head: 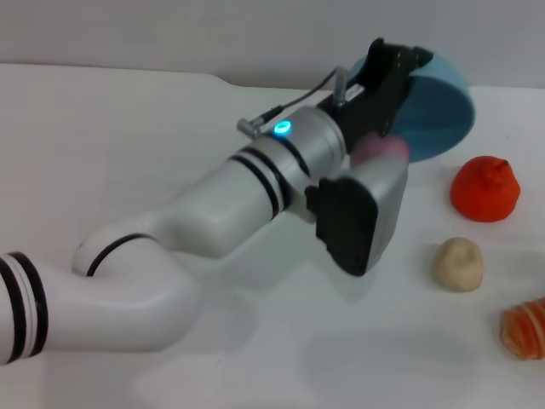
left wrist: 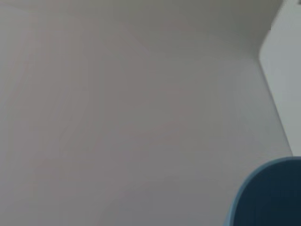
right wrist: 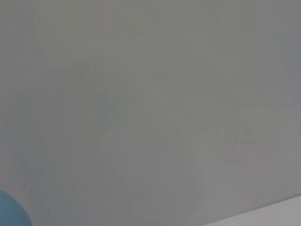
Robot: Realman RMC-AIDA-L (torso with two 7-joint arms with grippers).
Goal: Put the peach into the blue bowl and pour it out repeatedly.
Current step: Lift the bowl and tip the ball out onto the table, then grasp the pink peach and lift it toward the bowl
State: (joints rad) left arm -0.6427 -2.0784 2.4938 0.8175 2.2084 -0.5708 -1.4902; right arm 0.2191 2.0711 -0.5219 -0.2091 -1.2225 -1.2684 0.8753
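Upper right of the head view: the left gripper (head: 393,66) clamps its fingers on the tipped bowl (head: 443,106), mouth turned down to spill the peach (head: 381,149), seen at its rim. Right gripper unseen.

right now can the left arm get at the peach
Probably yes: the peach is at the bowl's rim just beside the left gripper, which is at the tilted blue bowl; nothing lies between, though that gripper is busy there.
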